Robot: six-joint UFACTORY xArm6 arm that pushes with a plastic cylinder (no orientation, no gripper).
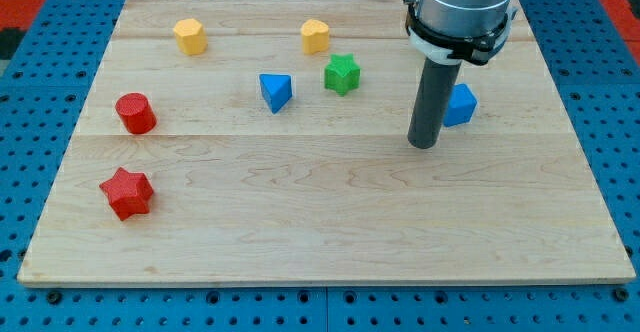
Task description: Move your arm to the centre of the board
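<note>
Camera view: seven blocks, one board (330, 202).

Evenly and brightly lit from overhead. Soft, short shadows under the blocks, e.g. the red star (126, 192). Mild sheen on the board (330, 222). Sharp focus throughout; no visible blur or edge distortion.
</note>
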